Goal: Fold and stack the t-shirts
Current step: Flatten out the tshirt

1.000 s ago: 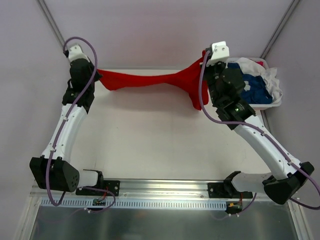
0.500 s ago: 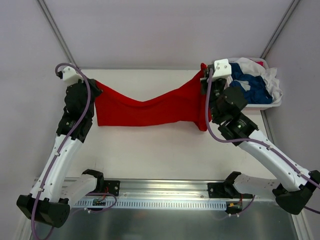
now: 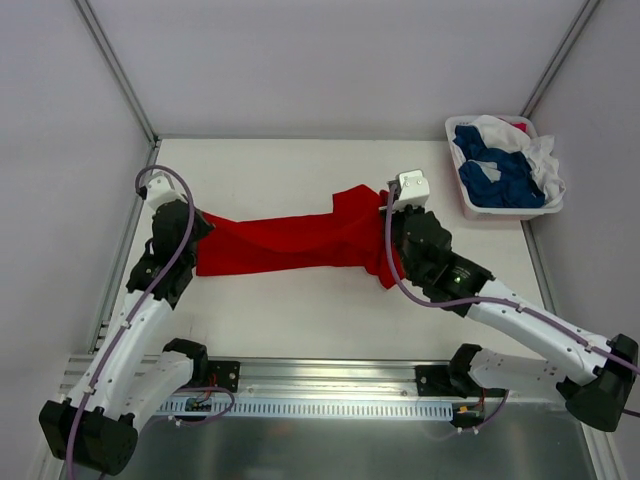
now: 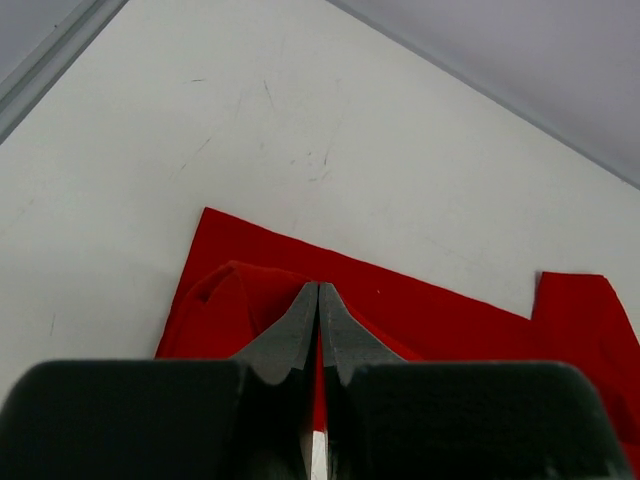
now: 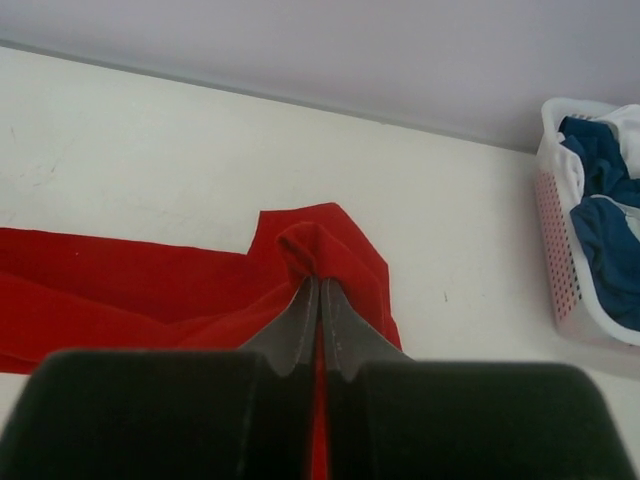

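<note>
Between left tool (image 4: 318, 292) and right tool (image 5: 320, 285) | red t-shirt (image 3: 285, 242) stretched | both clench its ends

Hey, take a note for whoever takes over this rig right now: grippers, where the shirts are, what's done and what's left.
Left gripper: shut, pinching the left end of the red t-shirt.
Right gripper: shut, pinching its right end.
The red t-shirt lies stretched between them across the table, bunched near the right gripper.
Dark blue and white t-shirts: heaped in the white basket at the far right corner.
Done: the red one is out and laid on the table; no folded stack is visible.
Left: fold the red one, then fold and stack the others.
</note>
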`<state>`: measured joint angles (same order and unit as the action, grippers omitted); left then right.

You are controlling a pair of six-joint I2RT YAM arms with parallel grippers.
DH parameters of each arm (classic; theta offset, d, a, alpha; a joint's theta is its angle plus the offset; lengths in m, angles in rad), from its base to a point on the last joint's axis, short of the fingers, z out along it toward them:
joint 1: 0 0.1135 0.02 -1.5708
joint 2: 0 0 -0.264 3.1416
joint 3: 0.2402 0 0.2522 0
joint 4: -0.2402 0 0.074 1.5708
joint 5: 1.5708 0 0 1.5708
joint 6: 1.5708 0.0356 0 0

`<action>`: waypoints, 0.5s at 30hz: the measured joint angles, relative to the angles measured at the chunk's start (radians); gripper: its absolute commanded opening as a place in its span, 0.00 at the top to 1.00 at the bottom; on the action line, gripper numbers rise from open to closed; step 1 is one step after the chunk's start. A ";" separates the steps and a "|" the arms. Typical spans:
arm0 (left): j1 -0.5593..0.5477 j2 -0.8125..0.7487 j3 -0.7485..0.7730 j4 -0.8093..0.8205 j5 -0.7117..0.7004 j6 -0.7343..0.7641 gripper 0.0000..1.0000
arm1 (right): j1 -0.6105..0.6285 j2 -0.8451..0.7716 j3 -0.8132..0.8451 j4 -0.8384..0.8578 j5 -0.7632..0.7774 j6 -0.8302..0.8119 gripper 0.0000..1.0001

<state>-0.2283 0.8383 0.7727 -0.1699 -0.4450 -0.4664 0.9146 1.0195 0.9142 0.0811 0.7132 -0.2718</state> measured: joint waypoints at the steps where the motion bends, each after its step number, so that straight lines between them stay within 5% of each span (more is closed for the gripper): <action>1: 0.000 -0.018 -0.010 -0.005 0.002 -0.007 1.00 | 0.015 -0.006 -0.007 -0.001 0.008 0.010 1.00; 15: -0.015 -0.254 -0.179 -0.208 0.079 -0.130 1.00 | 0.343 -0.036 -0.073 -0.056 0.212 0.150 1.00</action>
<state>-0.2436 0.5842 0.5938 -0.3782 -0.3664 -0.5968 1.2575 0.9836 0.8413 0.0250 0.9257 -0.1215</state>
